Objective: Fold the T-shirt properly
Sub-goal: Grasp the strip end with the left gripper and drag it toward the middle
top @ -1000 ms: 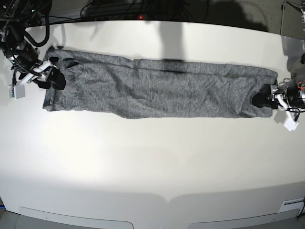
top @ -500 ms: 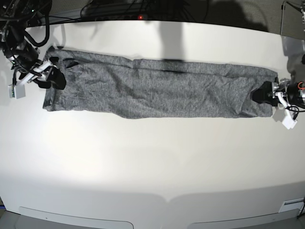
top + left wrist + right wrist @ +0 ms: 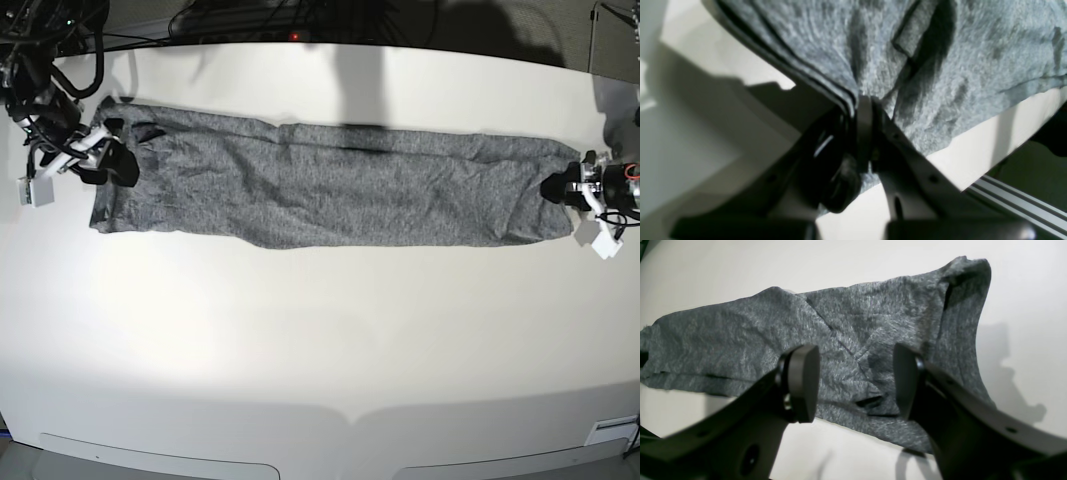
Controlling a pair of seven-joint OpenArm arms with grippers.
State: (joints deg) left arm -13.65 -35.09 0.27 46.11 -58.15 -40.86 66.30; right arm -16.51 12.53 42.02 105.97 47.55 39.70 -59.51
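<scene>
Your shirt (image 3: 330, 185) lies flat on the white bench (image 3: 320, 340) as one long, narrow band, running from side to side across the far half in the base view. It is heather-grey knit, speckled light and dark, soft and full of shallow wrinkles. A low ridge runs along its length near the far edge, and the near edge bows slightly toward you in the middle. In the right wrist view the end of the shirt (image 3: 853, 336) shows overlapping layers, with creases crossing in the middle and one corner curled upward at the far right. In the left wrist view the fabric (image 3: 940, 66) shows stacked edges along one side, a small folded flap and a deep dark crease beside it.

Your left hand (image 3: 560, 188) sits at the shirt's end on the base view's right. Close up, this hand (image 3: 860, 110) has its jaws pressed together on the layered edge of the cloth, which puckers into folds right at the pinch.

Your right hand (image 3: 110, 155) is at the opposite end, over the shirt's corner. Seen from its wrist, the hand (image 3: 853, 383) stands wide apart, its two black pads (image 3: 803, 383) held well above the fabric with nothing between them.

Dark cables (image 3: 250, 20) lie behind the bench's far edge.
</scene>
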